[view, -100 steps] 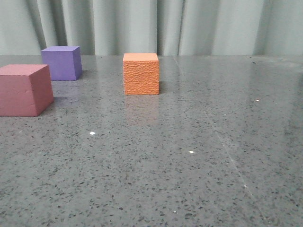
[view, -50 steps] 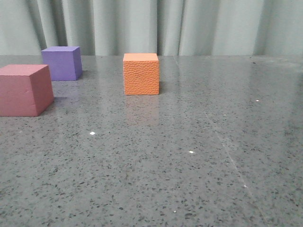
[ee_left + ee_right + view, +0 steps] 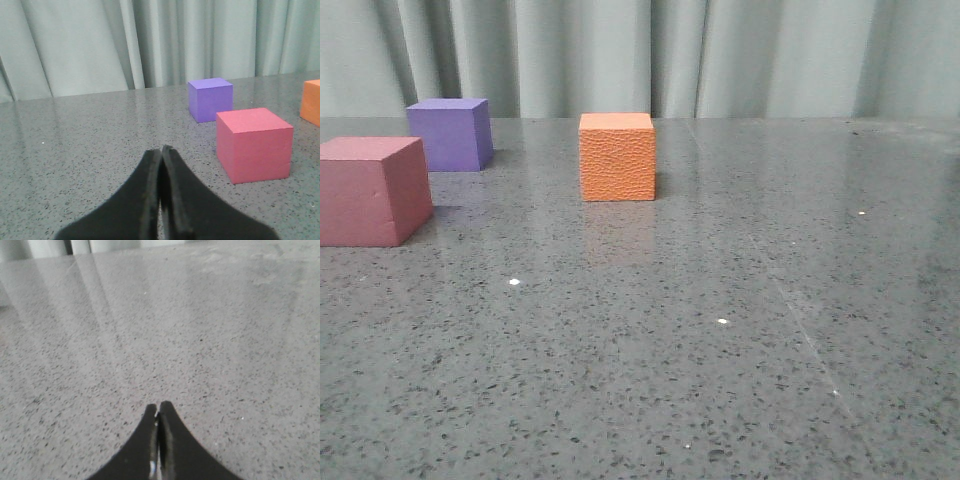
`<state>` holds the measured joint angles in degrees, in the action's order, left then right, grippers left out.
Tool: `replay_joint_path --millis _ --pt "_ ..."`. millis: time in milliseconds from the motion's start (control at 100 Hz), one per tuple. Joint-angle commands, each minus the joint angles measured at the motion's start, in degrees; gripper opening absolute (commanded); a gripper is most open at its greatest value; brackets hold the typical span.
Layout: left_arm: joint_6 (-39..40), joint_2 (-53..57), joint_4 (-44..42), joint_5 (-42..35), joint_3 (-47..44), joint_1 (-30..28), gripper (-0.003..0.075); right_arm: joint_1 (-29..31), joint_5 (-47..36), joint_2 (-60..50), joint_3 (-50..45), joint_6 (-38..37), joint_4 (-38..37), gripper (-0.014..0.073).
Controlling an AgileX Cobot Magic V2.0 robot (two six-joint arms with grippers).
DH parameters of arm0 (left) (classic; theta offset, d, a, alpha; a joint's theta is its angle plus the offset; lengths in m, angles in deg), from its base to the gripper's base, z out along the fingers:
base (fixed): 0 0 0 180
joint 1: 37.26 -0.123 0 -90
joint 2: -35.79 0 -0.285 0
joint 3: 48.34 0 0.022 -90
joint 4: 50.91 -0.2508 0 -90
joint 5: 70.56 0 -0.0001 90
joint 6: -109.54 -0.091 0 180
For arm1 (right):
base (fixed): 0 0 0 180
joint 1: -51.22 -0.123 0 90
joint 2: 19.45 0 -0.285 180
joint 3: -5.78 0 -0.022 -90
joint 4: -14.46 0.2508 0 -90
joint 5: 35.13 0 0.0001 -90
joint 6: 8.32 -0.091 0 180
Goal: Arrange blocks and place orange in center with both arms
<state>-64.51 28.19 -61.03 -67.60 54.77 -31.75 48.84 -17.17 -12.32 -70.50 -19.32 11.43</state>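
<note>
Both grippers clenched empty, the left gripper (image 3: 161, 150) sits nearer the pebbled orange foam cube (image 3: 311, 102), ahead and rightward of its fingertips.

Three cubes are standing in the way on the tabletop (image 3: 740, 330): pink cube (image 3: 372, 190) by the left edge, purple cube (image 3: 449, 133) behind it, orange cube (image 3: 617, 156) mid-back. Gaps are separating all three; the front and right side are lying open.

Three blocks (image 3: 617, 157); two claws (image 3: 161, 150).
</note>
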Motion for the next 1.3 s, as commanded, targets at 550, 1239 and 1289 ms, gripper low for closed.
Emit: replay_joint_path --millis 550,1239,1289 --pt "0.3 1.8 0.5 -4.3 -3.2 -0.1 -0.0019 1.0 -14.9 -1.1 -1.7 2.4 0.6 -0.0067" --pt "0.3 1.8 0.7 -7.6 -3.2 -0.1 -0.0019 1.0 -14.9 -1.1 -1.7 2.4 0.6 -0.0067" --pt "0.3 1.8 1.1 -8.9 -2.8 -0.1 -0.0019 1.0 -14.9 -1.1 -1.7 2.4 0.6 -0.0067"
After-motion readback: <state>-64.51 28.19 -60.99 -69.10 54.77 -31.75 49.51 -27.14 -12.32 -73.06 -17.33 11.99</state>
